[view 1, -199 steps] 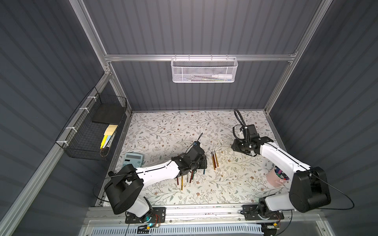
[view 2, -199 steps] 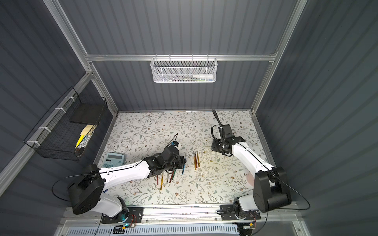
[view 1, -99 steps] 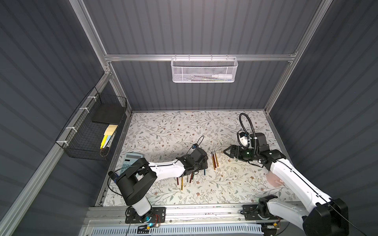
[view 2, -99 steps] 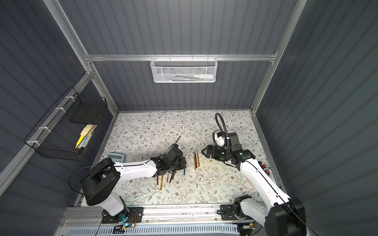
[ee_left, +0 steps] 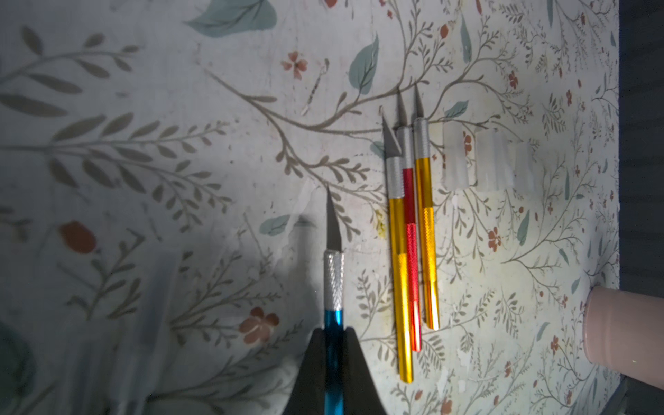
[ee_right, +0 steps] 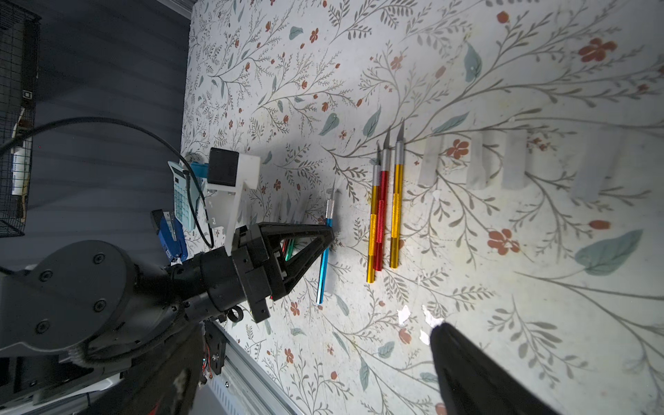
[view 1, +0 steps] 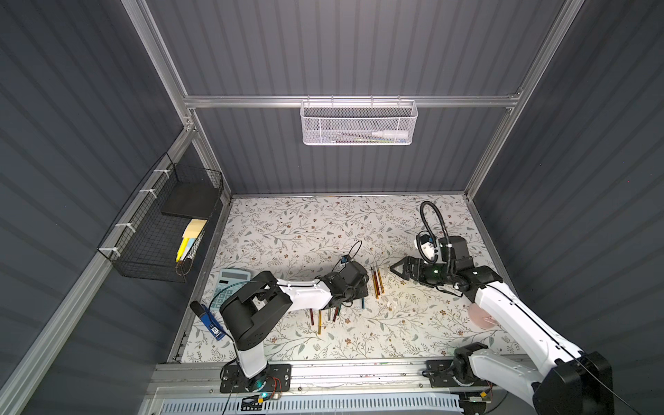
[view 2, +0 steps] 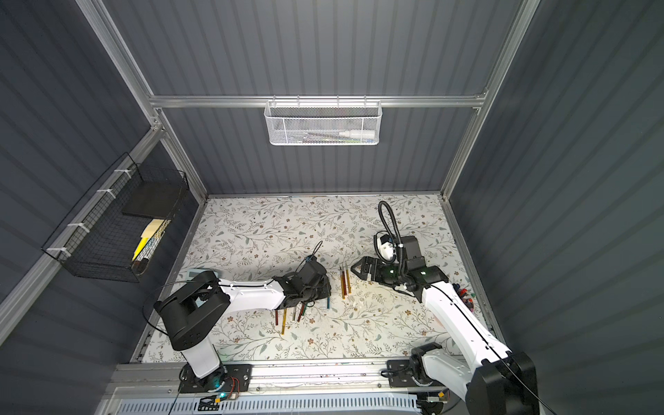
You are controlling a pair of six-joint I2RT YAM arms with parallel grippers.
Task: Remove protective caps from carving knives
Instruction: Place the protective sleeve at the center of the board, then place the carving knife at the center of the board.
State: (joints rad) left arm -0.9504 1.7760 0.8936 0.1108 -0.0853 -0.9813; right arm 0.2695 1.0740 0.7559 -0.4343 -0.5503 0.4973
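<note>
On the floral table (view 1: 287, 230) | left gripper (ee_left: 334, 332) was clamped tight on the blue carving knife (ee_left: 333, 287) (its blade bare) | right gripper (view 1: 395, 268) was spread wide, holding nothing | gold and red knives (ee_left: 413, 233) lay side by side, just beside the blue one | clear caps (ee_left: 454, 158) lay loose next to them

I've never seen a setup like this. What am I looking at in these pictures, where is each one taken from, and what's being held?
Two robot arms, each ending in a two-fingered gripper, work over a flowered table. Two pictures look down from overhead; two come from wrist cameras. The left gripper is shut on a blue knife whose blade is bare. The right gripper is open and empty. Between them lie three uncapped knives, gold, red, gold, with several clear caps beside them. By the left arm lie more knives.
</note>
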